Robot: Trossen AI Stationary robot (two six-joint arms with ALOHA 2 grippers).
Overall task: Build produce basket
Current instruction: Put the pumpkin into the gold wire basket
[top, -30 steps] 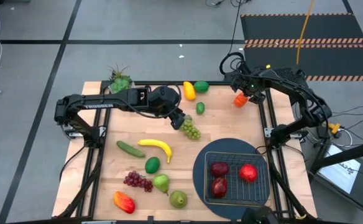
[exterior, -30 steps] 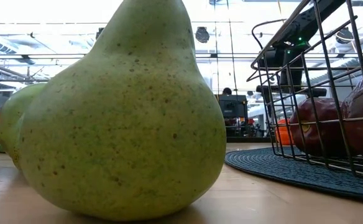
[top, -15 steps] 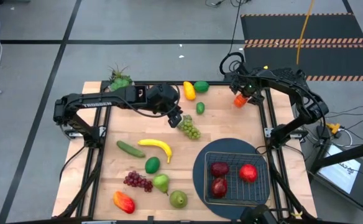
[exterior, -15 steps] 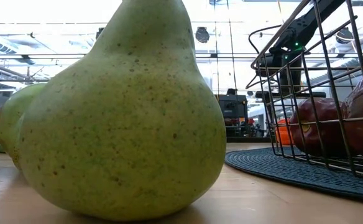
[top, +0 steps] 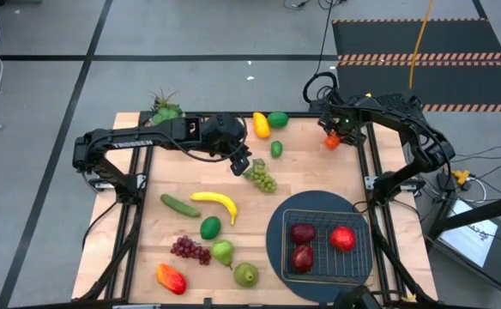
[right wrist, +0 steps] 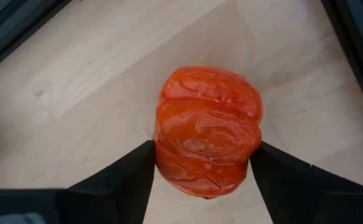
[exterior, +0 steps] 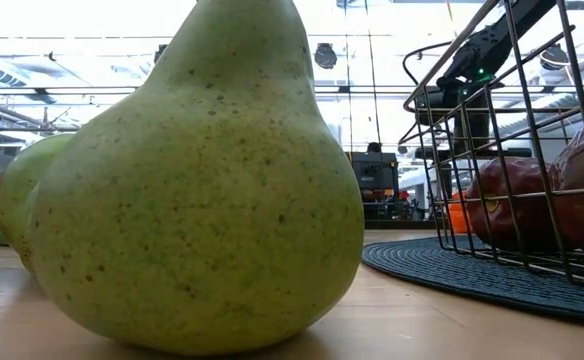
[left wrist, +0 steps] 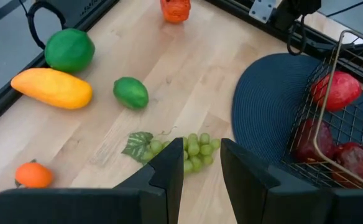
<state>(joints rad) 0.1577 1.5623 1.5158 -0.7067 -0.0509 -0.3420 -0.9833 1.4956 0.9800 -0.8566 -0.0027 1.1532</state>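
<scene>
My left gripper [top: 244, 163] [left wrist: 201, 171] is mostly closed and hovers well above the green grapes [top: 263, 178] [left wrist: 191, 149], which lie on the wooden table. Near the far right corner, my right gripper [top: 340, 136] [right wrist: 201, 171] is down around an orange-red toy pepper [top: 330, 141] [right wrist: 206, 130]. The wire basket [top: 323, 215] [left wrist: 338, 74] stands on a round dark blue mat [top: 276, 236] and holds three red fruits. Banana [top: 214, 202], cucumber [top: 180, 205], limes, purple grapes [top: 190, 249] and pears [top: 247, 274] lie loose on the table. My right gripper holds the orange-red pepper by its two opposite sides [right wrist: 163, 146], pinched between the two fingers [right wrist: 128, 174]. The fingers come from above, almost straight down. The pepper's underside rests on the table [exterior: 457, 215].
A yellow mango [top: 261, 125], a round green fruit [top: 278, 119] and a small lime [top: 276, 148] lie by the far edge. A potted plant [top: 165, 110] stands at the far left corner. A big pear [exterior: 202, 190] fills the low view. A small orange [left wrist: 33, 175] lies near my left gripper.
My right gripper has sunk a little lower over the orange-red pepper, covering more of it in the high view. The pepper has stayed in its place on the table. My left gripper has stayed over the green grapes.
</scene>
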